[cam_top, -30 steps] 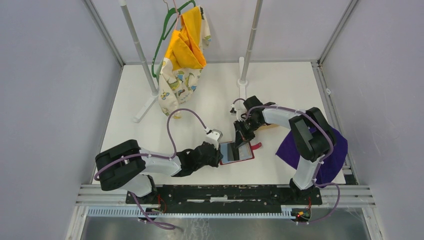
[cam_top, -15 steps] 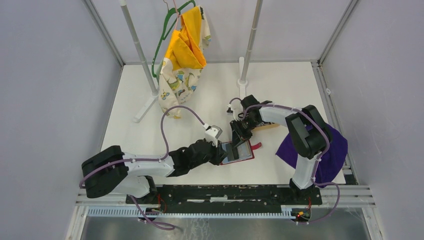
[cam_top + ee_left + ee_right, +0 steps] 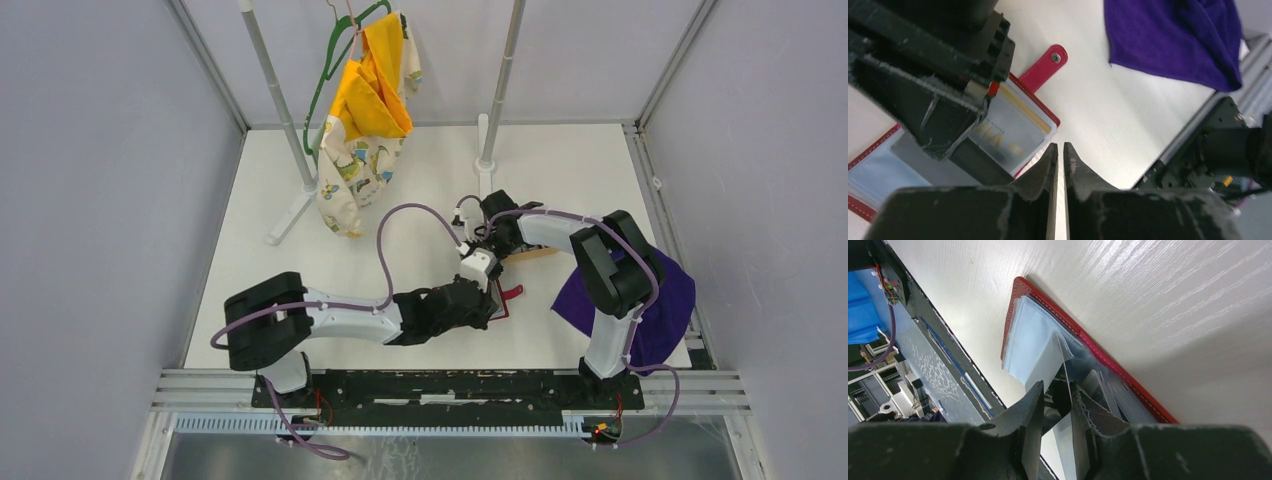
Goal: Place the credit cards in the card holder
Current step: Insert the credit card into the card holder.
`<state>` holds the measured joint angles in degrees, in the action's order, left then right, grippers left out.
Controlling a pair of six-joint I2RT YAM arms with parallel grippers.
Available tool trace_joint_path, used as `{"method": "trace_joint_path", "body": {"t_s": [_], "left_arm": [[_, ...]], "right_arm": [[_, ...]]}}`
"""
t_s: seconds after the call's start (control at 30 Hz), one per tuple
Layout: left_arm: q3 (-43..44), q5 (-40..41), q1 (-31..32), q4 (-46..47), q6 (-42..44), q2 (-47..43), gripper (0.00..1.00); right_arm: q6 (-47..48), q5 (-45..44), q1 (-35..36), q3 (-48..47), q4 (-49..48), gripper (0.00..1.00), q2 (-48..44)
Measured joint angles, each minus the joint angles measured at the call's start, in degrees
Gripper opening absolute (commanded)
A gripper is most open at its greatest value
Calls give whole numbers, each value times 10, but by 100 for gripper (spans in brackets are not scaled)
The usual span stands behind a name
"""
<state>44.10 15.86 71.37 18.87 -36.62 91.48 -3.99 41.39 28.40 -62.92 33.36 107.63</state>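
Observation:
The card holder (image 3: 1108,360) lies open on the table, dark red with clear inner sleeves. In the top view only its snap tab (image 3: 513,293) and right edge show past my left arm. A pale card with gold print (image 3: 1013,131) sits in one sleeve. My right gripper (image 3: 1058,387) is open just above the holder. A clear sleeve of the holder stands up between its fingers, lower end among the sleeves, leaning against one finger. My left gripper (image 3: 1060,147) hovers at the holder's near edge, shut to a hairline slit with nothing in it.
A purple cloth (image 3: 655,290) lies at the right under my right arm. Two rack posts stand at the back, with a hanger and a yellow garment (image 3: 372,110). A black rail (image 3: 450,385) runs along the near edge.
My right gripper has gone from shut to open around the clear sleeve. My left arm has swung to the right and now covers most of the card holder.

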Motion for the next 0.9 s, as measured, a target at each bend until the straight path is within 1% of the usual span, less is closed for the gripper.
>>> {"method": "trace_joint_path", "body": {"t_s": [0.13, 0.23, 0.37, 0.53, 0.7, 0.9], "left_arm": [[71, 53, 9, -67, -5, 53, 13], [80, 82, 9, -101, -8, 65, 17], [86, 111, 9, -133, -9, 71, 20], [104, 125, 9, -147, -9, 101, 24], [118, 134, 9, -156, -19, 119, 27], [119, 141, 7, -161, -44, 119, 27]], "right_arm": [[0, 0, 1, 0, -1, 32, 0], [0, 0, 1, 0, -1, 32, 0], [0, 0, 1, 0, -2, 33, 0], [0, 0, 1, 0, -2, 35, 0], [0, 3, 2, 0, -3, 40, -2], [7, -3, 3, 0, -3, 41, -10]]}}
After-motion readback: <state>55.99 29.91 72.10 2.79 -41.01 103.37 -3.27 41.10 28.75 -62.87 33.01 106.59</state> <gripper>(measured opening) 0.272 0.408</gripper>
